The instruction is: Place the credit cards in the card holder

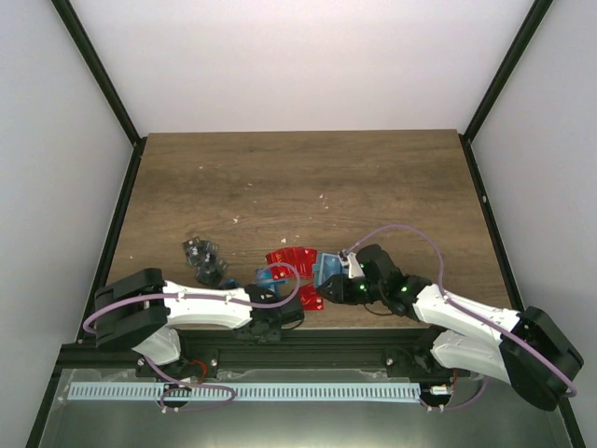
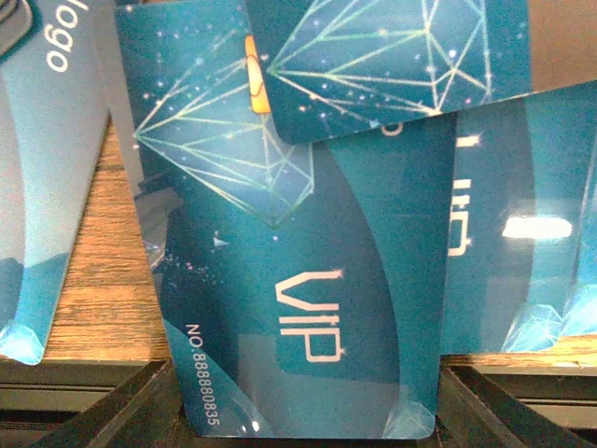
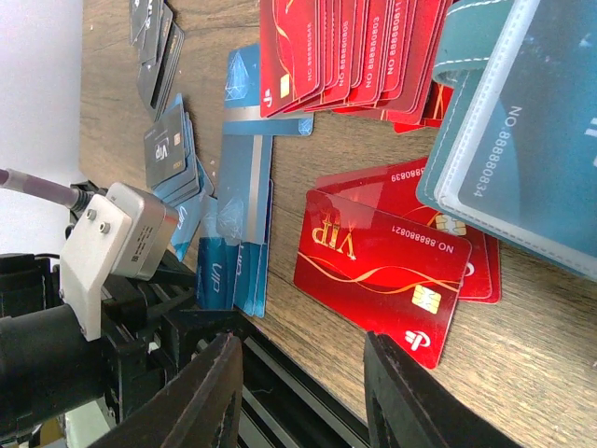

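Observation:
A bright blue VIP card (image 2: 308, 308) fills the left wrist view, its lower end over the black rail at the table's near edge. My left gripper (image 2: 303, 392) has its jaws against the card's two side edges; it shows in the top view (image 1: 277, 313). More blue cards (image 3: 244, 187) lie around it. The teal card holder (image 3: 466, 84) lies at the upper right of the right wrist view with a card showing in its clear window; it also shows in the top view (image 1: 326, 269). My right gripper (image 3: 303, 373) is open and empty, beside a red VIP card (image 3: 382, 271).
A fan of red cards (image 3: 354, 56) lies to the left of the holder. Dark patterned cards (image 1: 201, 254) sit to the left. The left arm's grey wrist camera (image 3: 117, 238) is close by. The black rail (image 2: 75, 392) runs along the table's near edge.

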`<state>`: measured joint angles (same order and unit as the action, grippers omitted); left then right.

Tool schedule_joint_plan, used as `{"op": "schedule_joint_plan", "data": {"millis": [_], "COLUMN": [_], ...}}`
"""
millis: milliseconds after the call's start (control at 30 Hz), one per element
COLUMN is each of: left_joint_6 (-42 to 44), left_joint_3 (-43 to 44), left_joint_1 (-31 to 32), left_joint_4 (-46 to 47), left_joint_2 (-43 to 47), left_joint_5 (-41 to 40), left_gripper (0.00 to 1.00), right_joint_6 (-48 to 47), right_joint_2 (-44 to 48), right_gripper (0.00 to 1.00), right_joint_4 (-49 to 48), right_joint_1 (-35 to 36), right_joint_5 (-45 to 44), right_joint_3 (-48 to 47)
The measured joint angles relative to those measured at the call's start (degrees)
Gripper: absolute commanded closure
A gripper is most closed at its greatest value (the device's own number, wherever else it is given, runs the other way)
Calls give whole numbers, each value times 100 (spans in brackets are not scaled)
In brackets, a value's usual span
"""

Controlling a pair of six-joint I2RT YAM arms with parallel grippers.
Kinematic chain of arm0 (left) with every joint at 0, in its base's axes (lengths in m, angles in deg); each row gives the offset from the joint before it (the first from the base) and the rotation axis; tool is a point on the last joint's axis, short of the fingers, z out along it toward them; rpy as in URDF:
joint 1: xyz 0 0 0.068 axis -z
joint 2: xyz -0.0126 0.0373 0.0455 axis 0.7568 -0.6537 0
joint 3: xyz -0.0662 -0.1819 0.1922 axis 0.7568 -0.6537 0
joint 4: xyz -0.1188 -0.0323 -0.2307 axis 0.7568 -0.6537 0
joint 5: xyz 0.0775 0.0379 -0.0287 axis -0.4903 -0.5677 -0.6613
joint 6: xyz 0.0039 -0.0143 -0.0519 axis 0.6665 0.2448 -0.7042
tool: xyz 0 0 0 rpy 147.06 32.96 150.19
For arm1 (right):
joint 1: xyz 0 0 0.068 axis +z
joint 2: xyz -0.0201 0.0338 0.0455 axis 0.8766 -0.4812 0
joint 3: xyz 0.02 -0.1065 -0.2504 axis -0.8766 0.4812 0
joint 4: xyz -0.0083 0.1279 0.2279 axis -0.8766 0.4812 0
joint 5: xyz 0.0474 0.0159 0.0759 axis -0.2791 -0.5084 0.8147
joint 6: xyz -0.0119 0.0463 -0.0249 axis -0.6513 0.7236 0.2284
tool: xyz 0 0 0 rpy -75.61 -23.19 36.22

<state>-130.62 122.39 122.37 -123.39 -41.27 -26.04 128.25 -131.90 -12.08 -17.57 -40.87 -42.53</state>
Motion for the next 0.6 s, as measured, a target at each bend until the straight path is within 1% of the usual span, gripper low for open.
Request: {"op": "schedule_joint_plan", "data": {"millis": [200,400,600], "left_joint_6": [66,190,341], "left_joint_3": [-107,-317,-326], "left_joint_1": [-44,-48,-55], "left_joint_4": [63,201,170], "left_joint_2": [170,675,1228], "left_joint_5": [42,57,-35], "left_gripper": [42,42,42], "right_joint_6": [0,2,4], "right_joint_2": [-7,-7,-4], "right_gripper": [62,62,62], "right_joint_4": [2,11,96], "right_joint_1": [0,0,0], "right_joint_5": [0,-2,-4], "right_joint_3": [0,0,-20]}}
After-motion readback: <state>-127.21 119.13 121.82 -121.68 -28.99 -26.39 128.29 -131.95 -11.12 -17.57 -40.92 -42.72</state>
